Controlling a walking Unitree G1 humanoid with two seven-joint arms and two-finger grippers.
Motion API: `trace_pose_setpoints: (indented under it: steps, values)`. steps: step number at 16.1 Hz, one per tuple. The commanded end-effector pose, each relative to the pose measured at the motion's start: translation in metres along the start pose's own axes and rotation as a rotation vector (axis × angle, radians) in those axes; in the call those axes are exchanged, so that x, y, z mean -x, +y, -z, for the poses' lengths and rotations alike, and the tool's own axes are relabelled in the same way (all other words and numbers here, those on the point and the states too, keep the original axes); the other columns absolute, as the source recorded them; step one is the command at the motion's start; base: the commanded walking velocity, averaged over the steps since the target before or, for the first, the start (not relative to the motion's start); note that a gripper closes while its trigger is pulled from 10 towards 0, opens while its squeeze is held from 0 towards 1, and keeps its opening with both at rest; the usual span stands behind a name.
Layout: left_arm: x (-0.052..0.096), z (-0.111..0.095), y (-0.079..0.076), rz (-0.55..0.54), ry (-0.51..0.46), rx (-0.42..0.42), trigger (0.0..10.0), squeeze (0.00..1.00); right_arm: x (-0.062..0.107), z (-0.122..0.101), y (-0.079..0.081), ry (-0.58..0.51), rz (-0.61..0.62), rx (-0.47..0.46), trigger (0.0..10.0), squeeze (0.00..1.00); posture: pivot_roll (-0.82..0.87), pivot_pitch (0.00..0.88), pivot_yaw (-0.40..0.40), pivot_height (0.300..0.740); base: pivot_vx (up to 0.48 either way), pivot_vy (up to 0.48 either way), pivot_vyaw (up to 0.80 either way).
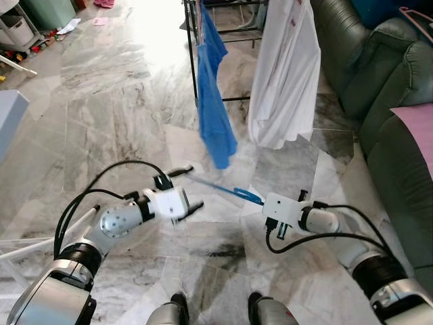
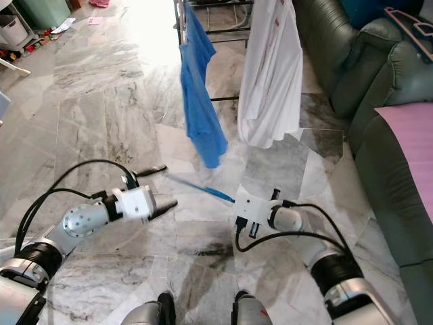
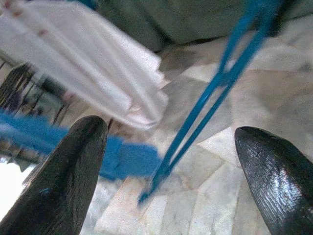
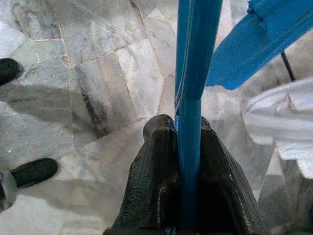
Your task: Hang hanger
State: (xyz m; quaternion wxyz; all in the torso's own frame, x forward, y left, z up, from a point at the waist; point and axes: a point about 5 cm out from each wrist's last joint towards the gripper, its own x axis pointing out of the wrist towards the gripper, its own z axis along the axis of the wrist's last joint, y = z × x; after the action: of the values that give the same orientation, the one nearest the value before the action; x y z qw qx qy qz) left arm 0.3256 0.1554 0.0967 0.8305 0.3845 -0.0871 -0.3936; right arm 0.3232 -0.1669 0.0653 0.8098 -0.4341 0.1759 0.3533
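- The right gripper (image 4: 188, 161) is clamped on the blue hanger (image 4: 193, 73); its two black fingers (image 4: 156, 181) press a thin bar of the hanger from both sides.
- The left gripper (image 1: 191, 191) stands with its fingers spread wide, nothing between them, just beside the free end of the hanger.
- The hanger is held low in front of the robot, between the two grippers, above the marble floor (image 1: 122, 122) and touching neither the floor nor the rack.
- Appearance: a slim frame of bright blue bars, bare of clothing, running out from the right gripper toward the left one. The left wrist view shows two bars meeting at a joint. The hook is not clearly visible.
- Handling, as a judgement: the hanger looks light and fairly stiff, probably plastic, with a smooth surface that could swivel in a narrow pinch. The present hold on a straight bar seems adequate; a second hold by the left gripper near the far end would steady it.
- The drying rack (image 1: 191, 40) stands ahead, carrying a blue shirt (image 1: 213, 101) and a white shirt (image 1: 284, 74).
- A green sofa (image 1: 379, 74) lies to the robot's right.
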Motion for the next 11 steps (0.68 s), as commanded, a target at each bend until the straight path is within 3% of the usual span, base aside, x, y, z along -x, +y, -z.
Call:
trace_pose_setpoints:
  steps: [1,2,4,5,7,9,10,11]
  values:
    - [0.005,0.009,0.001,-0.062,0.058,0.063,10.0,1.00,-0.001,0.005,0.004,0.017,0.023,-0.064,0.0,0.00,-0.17,0.225,0.094,0.740,0.000,0.000,0.00]
    - [0.005,0.012,0.001,-0.097,0.073,0.094,10.0,1.00,-0.001,0.006,0.005,0.023,0.036,-0.087,0.0,0.00,-0.17,0.225,0.094,0.740,0.000,0.000,0.00]
    - [0.011,0.030,0.001,-0.356,0.189,0.339,10.0,1.00,-0.003,0.008,0.010,0.025,0.118,-0.223,0.0,0.00,-0.18,0.217,0.083,0.740,0.000,0.000,0.00]
    - [0.014,0.036,0.000,-0.426,0.225,0.425,10.0,1.00,-0.004,0.008,0.011,0.020,0.150,-0.278,0.0,0.00,-0.18,0.214,0.081,0.740,0.000,0.000,0.00]
    - [0.026,0.056,-0.018,-0.630,0.371,0.678,10.0,1.00,-0.003,0.008,0.015,-0.018,0.337,-0.551,0.0,0.00,-0.18,0.204,0.066,0.740,0.000,0.000,0.00]
    - [0.027,0.060,-0.030,-0.679,0.411,0.760,10.0,1.00,0.002,0.010,0.018,-0.035,0.454,-0.695,0.0,0.00,-0.18,0.193,0.053,0.740,0.000,0.000,0.00]
    - [0.026,0.060,-0.035,-0.696,0.418,0.790,10.0,0.92,0.005,0.012,0.019,-0.044,0.506,-0.762,0.0,0.00,-0.18,0.193,0.053,0.740,0.000,0.000,0.00]
    - [0.024,0.059,-0.039,-0.727,0.417,0.822,10.0,0.00,0.010,0.015,0.021,-0.048,0.596,-0.868,1.6,0.00,-0.19,0.183,0.046,0.740,0.000,0.000,0.00]
